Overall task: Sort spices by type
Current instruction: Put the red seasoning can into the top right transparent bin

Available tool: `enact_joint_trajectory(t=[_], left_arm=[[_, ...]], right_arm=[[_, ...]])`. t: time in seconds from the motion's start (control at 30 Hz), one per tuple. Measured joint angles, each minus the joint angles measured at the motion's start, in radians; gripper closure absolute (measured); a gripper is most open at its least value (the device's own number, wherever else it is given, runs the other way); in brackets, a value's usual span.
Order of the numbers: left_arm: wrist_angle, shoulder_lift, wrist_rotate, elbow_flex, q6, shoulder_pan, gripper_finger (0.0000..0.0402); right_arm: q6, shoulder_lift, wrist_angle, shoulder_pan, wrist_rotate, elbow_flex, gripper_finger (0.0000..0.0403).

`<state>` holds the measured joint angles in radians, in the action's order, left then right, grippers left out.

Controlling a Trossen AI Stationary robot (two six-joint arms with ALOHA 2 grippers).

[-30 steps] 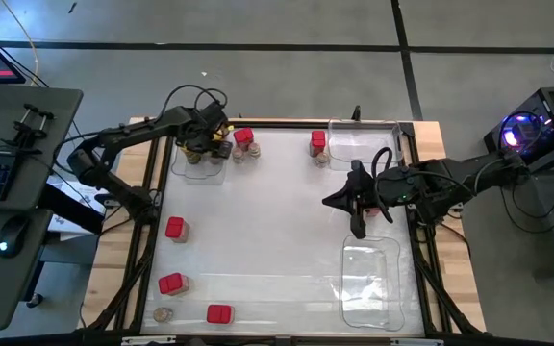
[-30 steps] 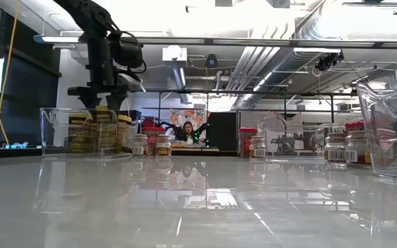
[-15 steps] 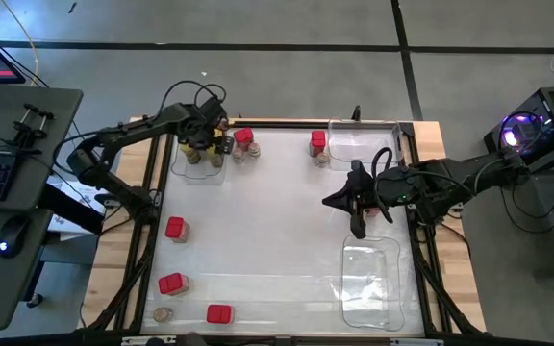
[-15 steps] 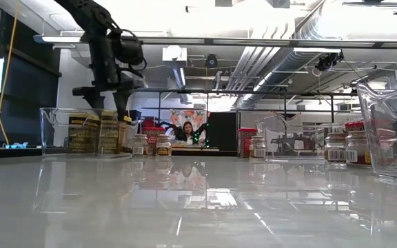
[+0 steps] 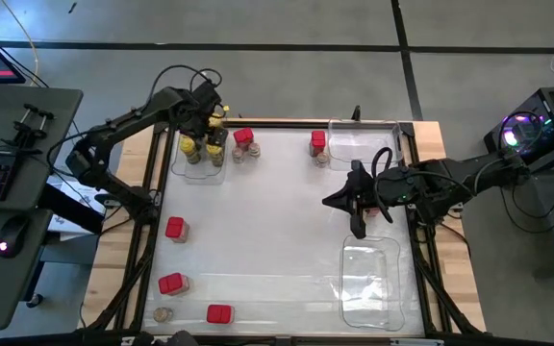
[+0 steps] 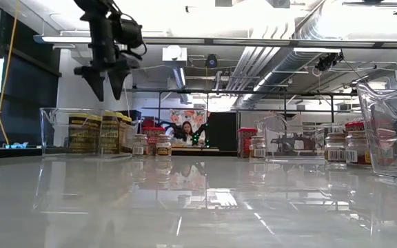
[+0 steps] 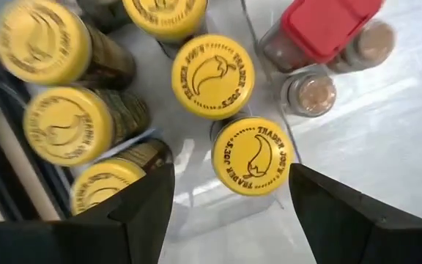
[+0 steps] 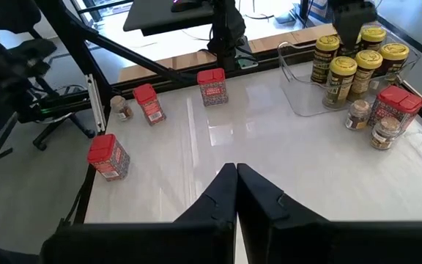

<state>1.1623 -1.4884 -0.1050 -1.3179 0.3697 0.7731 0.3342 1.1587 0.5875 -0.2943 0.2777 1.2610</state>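
Note:
Several yellow-lidded spice jars (image 5: 198,147) stand upright in a clear tray (image 5: 200,173) at the table's far left. My left gripper (image 5: 206,119) hangs open above them, pointing down and clear of their lids (image 7: 253,155); its fingers stand apart well over the tray in the low view (image 6: 107,83). Just right of the tray stands a red-topped box (image 5: 243,137) with small brown-lidded jars (image 7: 312,94). Another red box (image 5: 317,142) stands far centre. My right gripper (image 5: 359,229) waits shut above the table's right side.
Three red boxes (image 5: 174,228) (image 5: 170,284) (image 5: 218,313) and a small brown-lidded jar (image 5: 163,314) stand along the left and near edges. Clear trays sit at the far right (image 5: 365,142) and near right (image 5: 371,279). The table's middle is bare.
My left gripper has risen straight up from among the yellow-lidded jars in the tray and now hangs clear above them. The jars stay standing in the tray.

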Motion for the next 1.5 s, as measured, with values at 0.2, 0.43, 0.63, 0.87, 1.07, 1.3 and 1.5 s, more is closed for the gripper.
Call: enact_joint_trajectory(t=[0.2, 0.43, 0.63, 0.87, 1.07, 1.3, 1.5], left_arm=[[-0.008, 0.096, -0.004, -0.03, 0.009, -0.034, 0.0147], [-0.03, 0.271, -0.002, -0.03, 0.068, -0.208, 0.0147], [-0.187, 0.389, -0.002, -0.03, 0.09, -0.433, 0.0147], [-0.304, 0.426, -0.002, -0.03, 0.071, -0.625, 0.0147], [-0.304, 0.428, 0.012, -0.015, 0.036, -0.738, 0.0147], [-0.361, 0.435, 0.019, 0.044, 0.061, -0.781, 0.0147], [-0.441, 0.436, 0.014, 0.046, 0.063, -0.78, 0.0147]], right_arm=[[0.012, 0.0, 0.001, 0.0, 0.094, 0.0, 0.0403], [0.494, 0.0, 0.251, 0.004, 0.425, 0.0, 0.0402], [0.861, 0.007, 0.6, 0.05, 0.311, 0.0, 0.0343], [1.098, 0.052, 0.857, 0.128, 0.153, 0.0, 0.0192], [1.062, 0.142, 0.935, 0.268, -0.046, -0.058, 0.0093], [0.941, 0.133, 0.787, 0.443, -0.256, -0.27, 0.0086], [0.873, 0.064, 0.687, 0.483, -0.244, -0.363, 0.0095]])
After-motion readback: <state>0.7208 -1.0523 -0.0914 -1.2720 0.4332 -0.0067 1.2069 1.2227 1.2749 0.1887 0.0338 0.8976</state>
